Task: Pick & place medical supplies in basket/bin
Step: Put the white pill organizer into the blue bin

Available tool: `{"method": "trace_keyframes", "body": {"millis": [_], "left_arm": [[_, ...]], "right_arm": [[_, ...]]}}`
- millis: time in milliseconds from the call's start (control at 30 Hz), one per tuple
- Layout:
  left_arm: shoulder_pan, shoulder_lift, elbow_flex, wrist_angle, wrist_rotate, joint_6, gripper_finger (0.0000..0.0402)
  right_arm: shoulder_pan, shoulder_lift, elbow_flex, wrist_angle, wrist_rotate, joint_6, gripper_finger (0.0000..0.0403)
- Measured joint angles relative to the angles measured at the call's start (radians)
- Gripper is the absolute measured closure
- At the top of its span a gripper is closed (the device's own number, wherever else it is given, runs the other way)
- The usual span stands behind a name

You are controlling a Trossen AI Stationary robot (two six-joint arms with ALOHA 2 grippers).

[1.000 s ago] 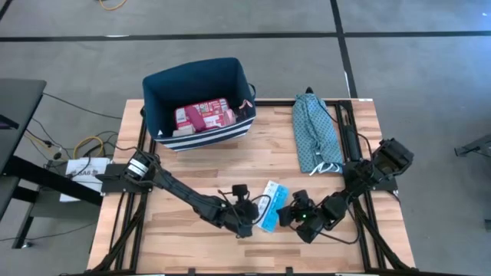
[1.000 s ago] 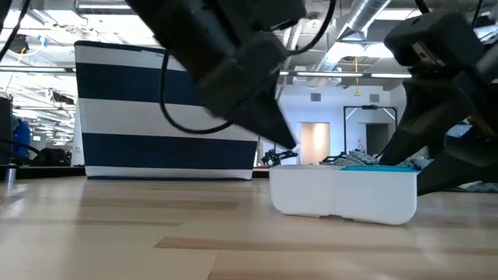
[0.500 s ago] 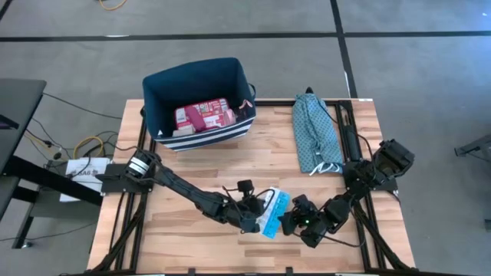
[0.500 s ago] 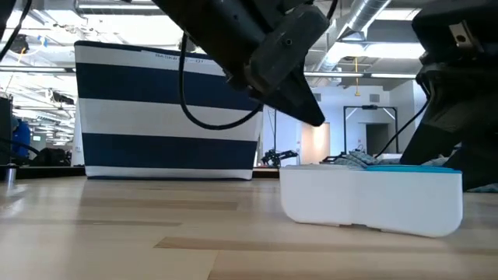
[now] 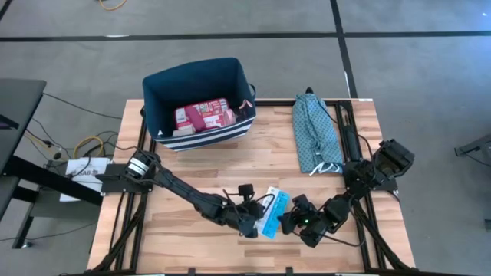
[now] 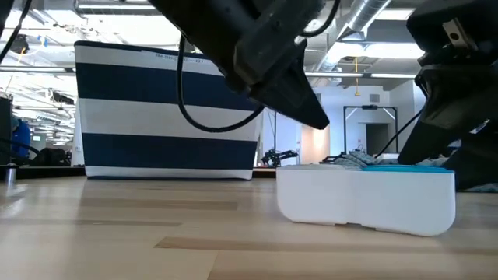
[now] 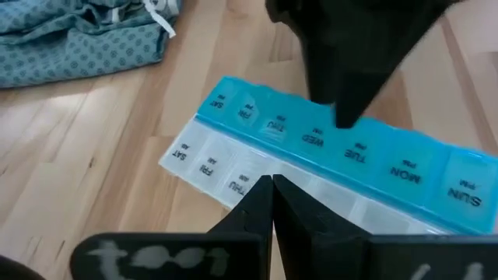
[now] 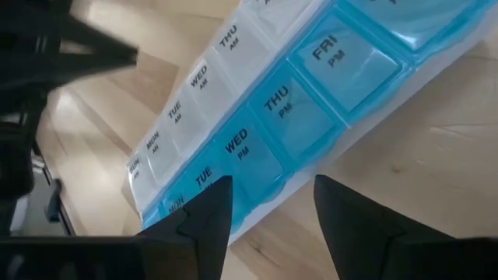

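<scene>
Both end effectors are seen low on the worktop [image 5: 192, 161] in the high view, one on each side of the pill organizer [image 5: 272, 211]. On its one side the left end effector [image 5: 252, 222] is found, and on the other side the right end effector [image 5: 290, 220]. The striped bin [image 5: 198, 80] is placed well apart, at the far side, with the red-and-white first-aid case [image 5: 204, 116] already laid inside. A teal cloth bundle [image 5: 314, 132] is left beside it.

From the low view, the pill organizer [image 6: 366, 198] is seen resting flat on the wood, not lifted.

From the left wrist view, the left end effector [image 7: 271, 204] is shown with its fingers pressed together, the tips held above the pill organizer [image 7: 327, 167].

From the right wrist view, the right end effector [image 8: 268, 211] is shown with its fingers spread apart, and the blue edge of the pill organizer [image 8: 264, 117] sits just ahead of the gap.

The pick-up step seems to be in hand. Next, the strip would likely need to be slid between the spread fingers, squeezed, lifted and carried to the bin.
</scene>
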Motion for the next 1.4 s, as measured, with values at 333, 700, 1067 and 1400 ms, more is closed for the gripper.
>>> {"method": "trace_keyframes", "body": {"millis": [333,700,1067,1400], "left_arm": [[0.003,0.0,-0.095,0.089,-0.001,-0.035,0.0401],[0.003,0.0,-0.099,0.126,0.02,-0.009,0.0401],[0.003,0.0,-0.099,0.103,0.025,0.0,0.0401],[-0.002,-0.001,-0.097,-0.034,0.017,-0.097,0.0401]], "right_arm": [[-0.004,-0.001,0.002,0.014,-0.044,-0.04,0.0225],[-0.068,-0.005,0.004,0.019,-0.151,-0.088,0.0173],[-0.103,-0.004,0.004,0.027,-0.195,-0.062,0.0156],[-0.104,0.001,0.0,0.088,-0.191,-0.031,0.0157]]}}
